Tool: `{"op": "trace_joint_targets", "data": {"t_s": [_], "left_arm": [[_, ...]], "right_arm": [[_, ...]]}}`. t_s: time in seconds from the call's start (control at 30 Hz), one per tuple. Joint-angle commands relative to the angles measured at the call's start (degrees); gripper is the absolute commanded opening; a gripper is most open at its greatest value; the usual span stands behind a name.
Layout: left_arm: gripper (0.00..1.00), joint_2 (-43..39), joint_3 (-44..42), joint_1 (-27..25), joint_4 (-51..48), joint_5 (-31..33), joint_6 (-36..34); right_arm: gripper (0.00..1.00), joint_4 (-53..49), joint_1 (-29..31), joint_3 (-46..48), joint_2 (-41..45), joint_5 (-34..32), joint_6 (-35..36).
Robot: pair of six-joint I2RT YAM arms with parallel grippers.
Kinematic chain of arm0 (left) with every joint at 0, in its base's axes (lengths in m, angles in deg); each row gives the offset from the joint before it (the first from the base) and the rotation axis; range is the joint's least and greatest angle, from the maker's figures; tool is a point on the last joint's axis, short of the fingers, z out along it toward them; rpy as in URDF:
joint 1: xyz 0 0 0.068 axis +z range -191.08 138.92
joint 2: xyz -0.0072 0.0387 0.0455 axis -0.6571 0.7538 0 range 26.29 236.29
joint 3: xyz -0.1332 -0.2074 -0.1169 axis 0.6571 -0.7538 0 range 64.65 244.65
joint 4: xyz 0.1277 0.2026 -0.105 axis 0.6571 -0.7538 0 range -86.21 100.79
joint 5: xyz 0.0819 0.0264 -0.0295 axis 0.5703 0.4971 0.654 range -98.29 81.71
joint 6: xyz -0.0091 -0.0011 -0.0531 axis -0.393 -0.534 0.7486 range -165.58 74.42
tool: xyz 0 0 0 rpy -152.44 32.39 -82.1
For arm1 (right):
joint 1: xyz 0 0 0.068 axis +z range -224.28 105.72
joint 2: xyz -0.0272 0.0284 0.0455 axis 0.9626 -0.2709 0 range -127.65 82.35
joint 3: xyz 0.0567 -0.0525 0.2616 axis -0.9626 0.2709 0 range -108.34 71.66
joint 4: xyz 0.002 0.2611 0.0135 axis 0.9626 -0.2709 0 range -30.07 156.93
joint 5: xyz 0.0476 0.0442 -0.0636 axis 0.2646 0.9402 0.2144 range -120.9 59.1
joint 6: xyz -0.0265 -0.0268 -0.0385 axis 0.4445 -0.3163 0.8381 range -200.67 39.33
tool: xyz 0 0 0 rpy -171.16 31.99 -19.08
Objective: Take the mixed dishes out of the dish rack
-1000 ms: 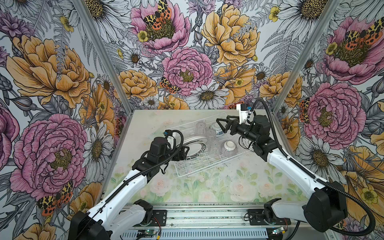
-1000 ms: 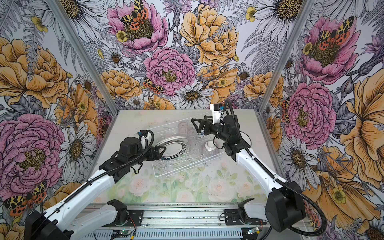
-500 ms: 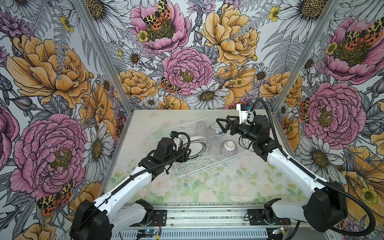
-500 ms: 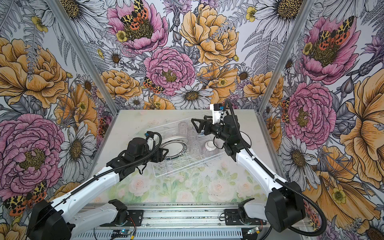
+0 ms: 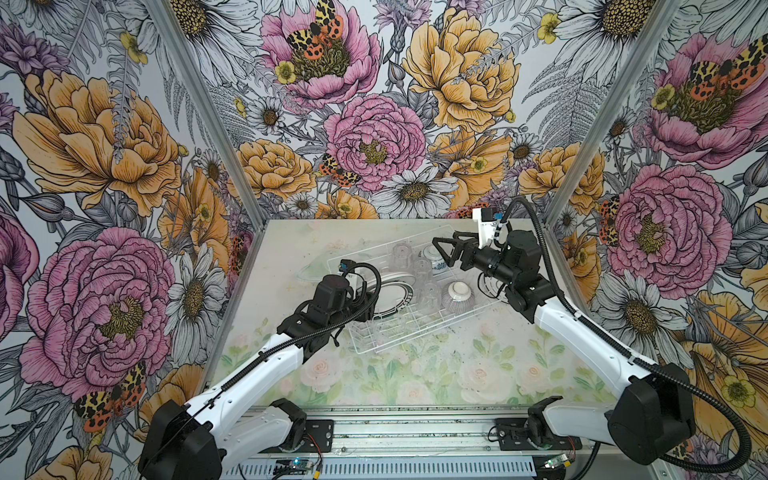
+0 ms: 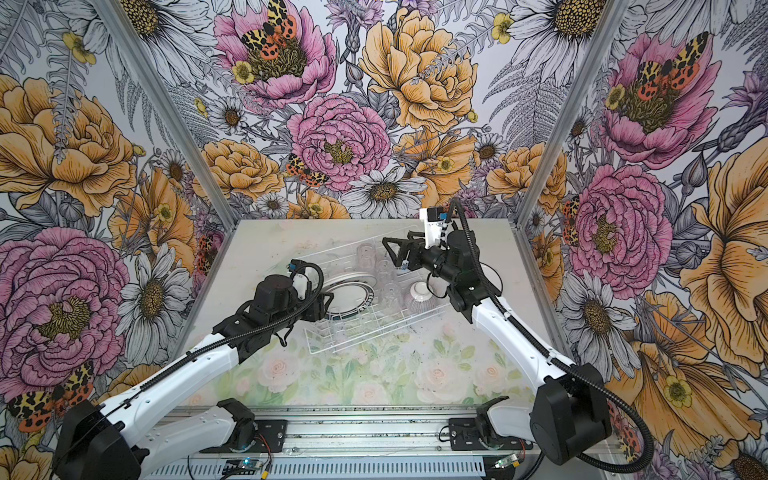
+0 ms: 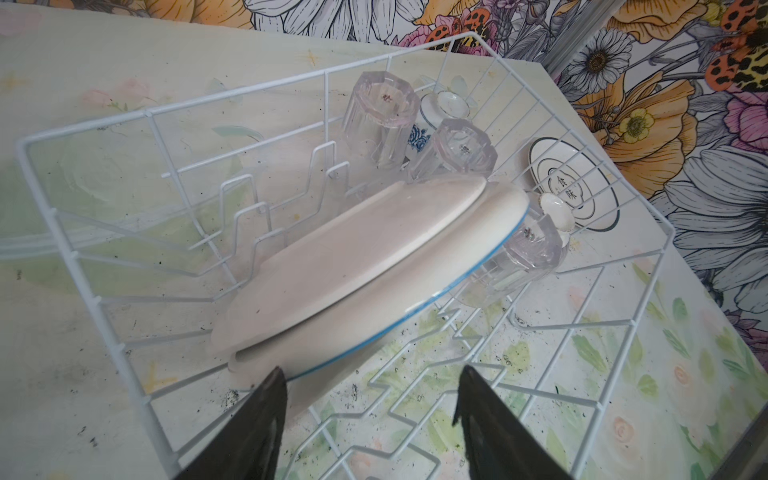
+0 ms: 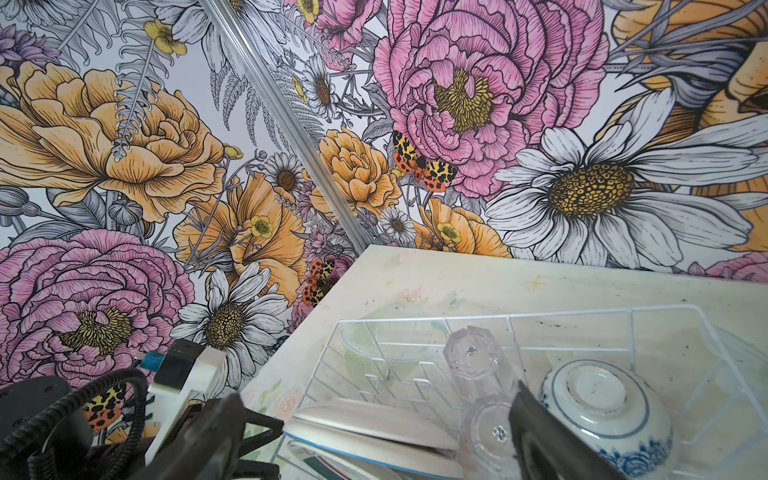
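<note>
Flower-printed walls enclose the tabletop [image 5: 415,382]; in both top views the dish rack [image 5: 386,338] lies ahead of both arms, with the right claw [image 5: 441,252] spread wide and empty above the blue-and-white floral bowl [image 5: 430,253]. In the left wrist view, the left claw [image 7: 370,372] stands open, gripping nothing, with the teal-rimmed white plate [image 7: 415,266] edge just inside one finger. In the right wrist view, inverted clear glass tumblers [image 8: 473,361] stand beside one finger.

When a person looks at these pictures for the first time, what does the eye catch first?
The huge printed flowers on the walls around the table dominate. Next comes the white wire dish rack on the table's far half, holding three white plates, glasses and bowls. The left hand stands open at the plates; the right hand hovers open over the rack's far end.
</note>
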Motion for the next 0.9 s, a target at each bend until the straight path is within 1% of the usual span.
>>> {"op": "trace_joint_targets", "data": {"t_s": [0.0,0.23,0.37,0.6,0.87], "left_arm": [[0.64,0.8,-0.3,0.8,4.3,-0.7,-0.9],[0.59,2.8,-0.9,2.1,5.7,-2.2,-1.3],[0.59,3.3,-1.4,2.2,7.2,-4.4,-1.6],[0.6,2.9,-2.7,2.2,7.8,-5.3,-1.2],[0.64,0.6,-3.2,1.8,6.7,-8.7,0.1]], "right_arm": [[1.0,-0.1,0.5,-0.3,0.5,0.0,-0.5],[0.99,-0.8,0.5,-0.1,1.1,-0.5,-0.4],[0.99,-1.3,0.4,0.2,1.5,-1.1,-0.1],[1.0,-1.9,0.3,0.2,1.1,-1.5,-0.4],[0.99,-2.5,0.4,0.2,1.0,-2.1,-0.6]]}}
